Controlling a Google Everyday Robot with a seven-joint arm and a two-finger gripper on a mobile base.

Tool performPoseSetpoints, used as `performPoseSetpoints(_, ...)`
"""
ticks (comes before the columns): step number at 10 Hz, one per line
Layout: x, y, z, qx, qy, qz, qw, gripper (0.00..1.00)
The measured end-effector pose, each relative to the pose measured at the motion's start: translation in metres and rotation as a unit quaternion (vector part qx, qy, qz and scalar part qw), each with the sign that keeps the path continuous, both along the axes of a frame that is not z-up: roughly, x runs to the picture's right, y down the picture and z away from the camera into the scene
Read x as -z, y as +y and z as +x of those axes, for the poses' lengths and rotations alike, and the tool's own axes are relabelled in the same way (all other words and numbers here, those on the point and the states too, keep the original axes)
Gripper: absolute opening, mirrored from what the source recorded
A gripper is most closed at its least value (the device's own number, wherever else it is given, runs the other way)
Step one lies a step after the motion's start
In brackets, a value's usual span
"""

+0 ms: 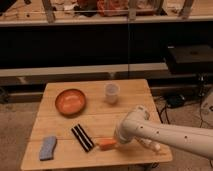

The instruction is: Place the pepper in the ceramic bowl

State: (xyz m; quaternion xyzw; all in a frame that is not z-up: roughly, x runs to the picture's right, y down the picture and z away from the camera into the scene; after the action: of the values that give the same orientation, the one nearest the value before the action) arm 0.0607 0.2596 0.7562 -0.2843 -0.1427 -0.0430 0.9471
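One tool [118, 140] ends the thick white arm [165, 135], low at the front of the wooden worktop [100, 119] and right against the near end of the pepper [106, 144]. The bulky wrist hides its fingers, so I cannot tell how far they are spread or pressed together, but it is holding the pepper. The pepper is held just above the slatted wood near the front edge, lengthwise across the view. It is a small orange thing, and its taper is hard to make out. It should be light and fairly firm, with a smooth skin likely to slip. A narrowing body tends to squirt out of a pinch near its thin end, so the safer hold is probably across its thicker middle, with moderate pressure. Just beside it, on the side away from the arm, lies a flat black-and-white striped bar [82, 138], set diagonally and close enough to be nudged. Further on, at the front corner, is a soft-looking blue pad [48, 147]. The ceramic bowl [70, 101] sits at the back, well apart from the pepper. It is round, shallow and orange-brown with a darker rim, hard and seemingly empty. Beside it a translucent plastic cup [111, 93] stands upright, and it looks light and easy to tip.
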Motion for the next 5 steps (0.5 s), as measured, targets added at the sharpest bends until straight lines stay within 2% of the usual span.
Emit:
performPoseSetpoints(3, 0.005, -0.010, -0.001, 0.002, 0.003, 0.007, 1.0000, 0.00)
performPoseSetpoints(5, 0.010, -0.026, -0.005, 0.004, 0.005, 0.016, 0.9998, 0.00)
